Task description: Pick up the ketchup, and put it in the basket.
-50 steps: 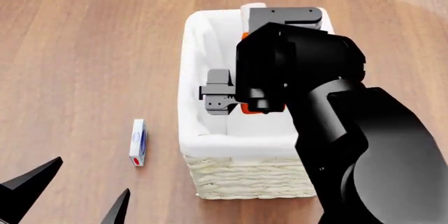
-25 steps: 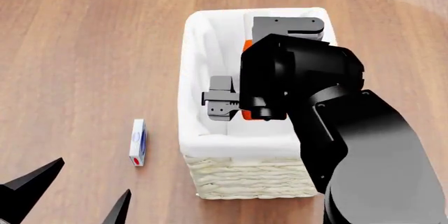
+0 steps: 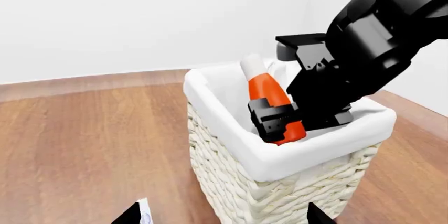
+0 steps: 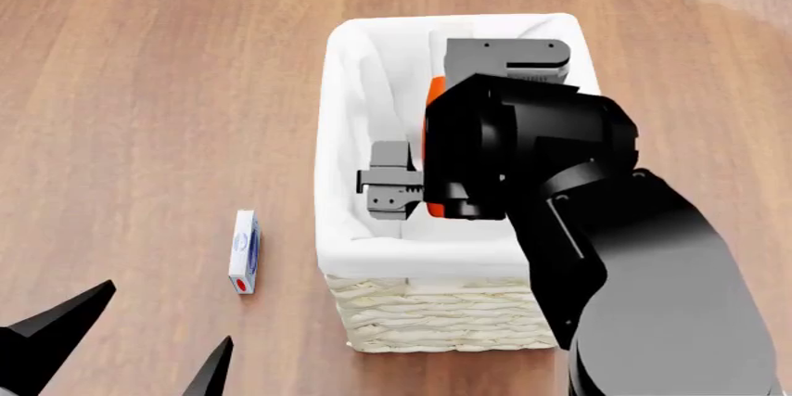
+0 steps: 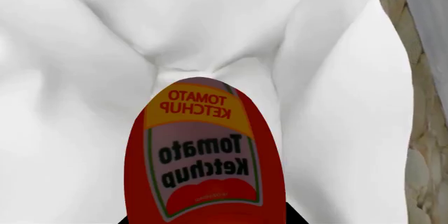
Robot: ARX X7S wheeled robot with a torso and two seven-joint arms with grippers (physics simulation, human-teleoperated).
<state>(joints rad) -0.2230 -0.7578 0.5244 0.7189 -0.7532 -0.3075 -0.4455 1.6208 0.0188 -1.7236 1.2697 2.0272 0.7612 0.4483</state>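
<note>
Two end effectors appear in the views. The right end effector (image 3: 284, 127) is lowered into the basket (image 4: 421, 308) and is clamped on the ketchup bottle (image 3: 269, 95), gripping its lower body from both sides. The bottle is tilted, with its white cap (image 3: 252, 66) pointing up and away toward the far rim of the basket, and most of its body sits below the rim line, inside the white cloth liner (image 3: 231, 124). In the right wrist view the bottle's label (image 5: 203, 156) fills the lower centre, with folds of the liner behind it and a strip of wicker wall (image 5: 413, 108) at one edge. The left end effector (image 4: 118, 345) hangs low over the table (image 4: 148, 90), well apart from the basket, with its two dark fingers spread and nothing between them. A small white box (image 4: 244, 252) with a blue and red print lies on the table between the left end effector and the basket.
</note>
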